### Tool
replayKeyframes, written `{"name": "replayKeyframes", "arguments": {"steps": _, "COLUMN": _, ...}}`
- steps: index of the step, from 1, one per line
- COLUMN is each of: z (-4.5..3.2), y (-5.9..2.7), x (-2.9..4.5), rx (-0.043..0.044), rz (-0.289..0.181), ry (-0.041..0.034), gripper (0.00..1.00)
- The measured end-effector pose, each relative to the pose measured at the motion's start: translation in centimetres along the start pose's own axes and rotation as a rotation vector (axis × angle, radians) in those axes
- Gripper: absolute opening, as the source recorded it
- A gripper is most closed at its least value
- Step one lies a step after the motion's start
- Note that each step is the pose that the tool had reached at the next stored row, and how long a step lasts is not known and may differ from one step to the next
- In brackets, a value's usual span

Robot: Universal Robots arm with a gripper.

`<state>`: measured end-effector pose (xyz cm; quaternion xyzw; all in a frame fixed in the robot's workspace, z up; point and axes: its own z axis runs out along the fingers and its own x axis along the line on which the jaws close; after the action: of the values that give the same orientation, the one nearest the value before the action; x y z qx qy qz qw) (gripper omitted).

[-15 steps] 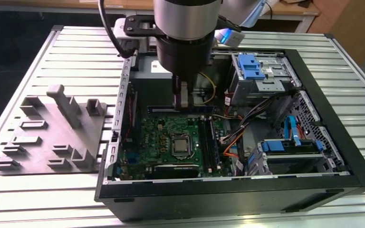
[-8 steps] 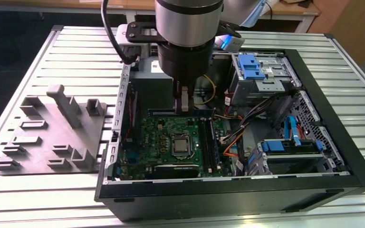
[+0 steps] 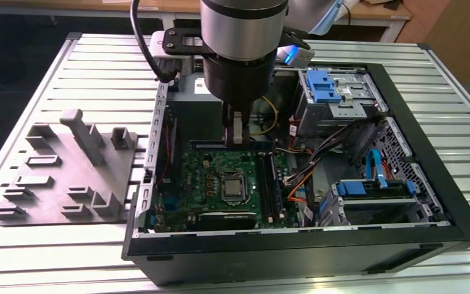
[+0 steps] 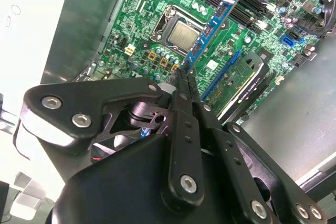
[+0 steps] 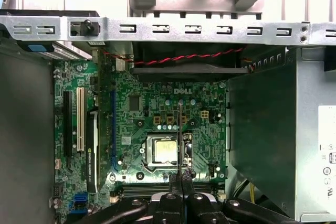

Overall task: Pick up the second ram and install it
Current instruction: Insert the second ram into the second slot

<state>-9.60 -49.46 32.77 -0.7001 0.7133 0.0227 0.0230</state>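
Gripper (image 4: 182, 82) is seen clamped on the second ram (image 4: 212, 24), which is held edge-on over the processor socket (image 5: 165, 150) of the green motherboard (image 5: 136, 124) inside the open computer case (image 3: 300, 257).

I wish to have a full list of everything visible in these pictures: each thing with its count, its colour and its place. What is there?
ram: one, blue, over the motherboard, in the gripper
motherboard: one, green, lying in the case
processor: one, silver, middle of the motherboard
card: one, green, plugged in the motherboard
brackets: two, blue, in the case at the exterior view's right
cables: several, orange, yellow and black, beside the motherboard
case: one, black, open, on the table
tray: one, grey, on the table at the exterior view's left of the case
table: one, silver, slatted
arm: one, grey and black, above the case
gripper: one, black, shut on the ram
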Motion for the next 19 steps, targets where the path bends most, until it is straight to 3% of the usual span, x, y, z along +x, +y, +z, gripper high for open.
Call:
{"name": "replayKeyframes", "arguments": {"steps": 8, "z": 0.0, "y": -0.01, "x": 0.0, "rx": -0.0006, "rz": 0.009, "ry": 0.0001, "gripper": 0.11}}
{"name": "replayKeyframes", "arguments": {"steps": 19, "z": 0.09, "y": 0.0, "x": 0.01, "rx": 0.0112, "rz": 0.19, "ry": -0.0001, "gripper": 0.11}}
